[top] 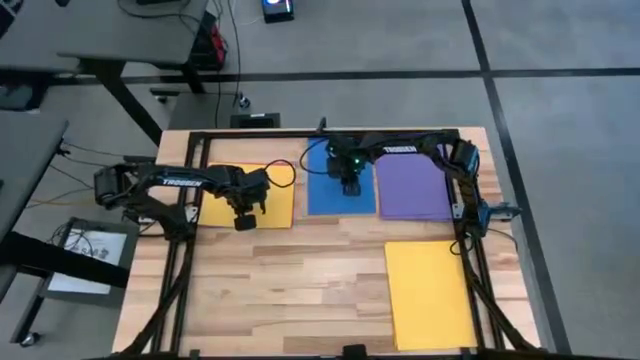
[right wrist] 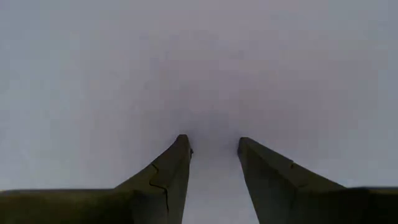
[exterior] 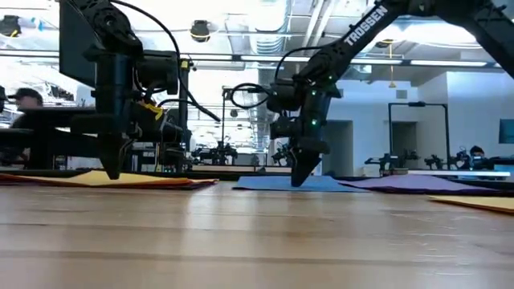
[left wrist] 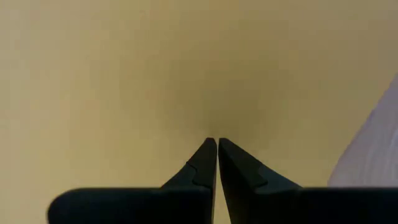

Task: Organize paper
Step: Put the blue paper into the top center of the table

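Note:
Several sheets of paper lie flat on the wooden table. A yellow sheet (top: 262, 195) is at the far left, a blue sheet (top: 325, 195) in the far middle, a purple sheet (top: 412, 188) to its right, and a second yellow sheet (top: 430, 295) at the near right. My left gripper (top: 245, 218) (left wrist: 216, 143) is shut, pointing down at the first yellow sheet (left wrist: 124, 74) close to its near edge. My right gripper (top: 350, 186) (right wrist: 212, 142) is open a little, its tips down on the blue sheet (right wrist: 199, 62). My left gripper sets its shut fingertips (exterior: 112, 172) on the yellow sheet's top face (left wrist: 214, 127) near its near edge, from above, pointing down. The sheet lies flat on the table. My right gripper stands with both open fingertips (exterior: 299, 181) on the blue sheet's top face (right wrist: 212, 124), right of its middle, from above. The sheet lies flat.
A black frame (top: 330, 134) runs along the table's far edge and down both sides. Bare wood (top: 290, 290) fills the near left and middle of the table. The purple sheet lies close beside the blue one.

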### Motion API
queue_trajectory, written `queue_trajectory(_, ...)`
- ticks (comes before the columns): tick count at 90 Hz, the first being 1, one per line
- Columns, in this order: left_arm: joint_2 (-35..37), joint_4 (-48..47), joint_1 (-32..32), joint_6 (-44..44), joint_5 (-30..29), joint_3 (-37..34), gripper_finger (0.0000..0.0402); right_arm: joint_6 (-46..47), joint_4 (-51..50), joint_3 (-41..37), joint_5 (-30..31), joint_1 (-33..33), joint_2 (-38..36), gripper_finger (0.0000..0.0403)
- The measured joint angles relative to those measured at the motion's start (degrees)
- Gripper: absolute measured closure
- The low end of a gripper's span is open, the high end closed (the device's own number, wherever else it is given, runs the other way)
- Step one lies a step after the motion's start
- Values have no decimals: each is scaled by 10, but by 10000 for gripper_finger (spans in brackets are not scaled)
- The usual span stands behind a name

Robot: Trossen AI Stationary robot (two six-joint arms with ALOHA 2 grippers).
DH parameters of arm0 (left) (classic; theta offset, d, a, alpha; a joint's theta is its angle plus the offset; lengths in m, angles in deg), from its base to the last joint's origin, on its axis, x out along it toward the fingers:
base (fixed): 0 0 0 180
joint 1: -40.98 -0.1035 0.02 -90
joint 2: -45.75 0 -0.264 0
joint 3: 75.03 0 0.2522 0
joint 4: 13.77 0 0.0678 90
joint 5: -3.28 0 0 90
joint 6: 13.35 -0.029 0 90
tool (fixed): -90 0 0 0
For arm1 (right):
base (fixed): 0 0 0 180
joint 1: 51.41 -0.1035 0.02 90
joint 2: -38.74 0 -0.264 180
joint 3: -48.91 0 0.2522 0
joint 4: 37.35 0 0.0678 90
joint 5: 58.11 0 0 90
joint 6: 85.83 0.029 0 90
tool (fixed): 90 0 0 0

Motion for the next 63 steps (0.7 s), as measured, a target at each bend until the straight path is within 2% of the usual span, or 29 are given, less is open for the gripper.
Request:
queue_trajectory(19, 0, 1, 0, 0, 0, 0, 400, 32, 2, 0, -3, -25, 0, 271)
queue_trajectory(44, 0, 1, 0, 0, 0, 0, 400, 63, -1, 2, -12, -20, 1, 271)
queue_trajectory(63, 0, -7, 0, 2, 0, 8, 400, 66, -114, 86, -12, -18, 8, 271)
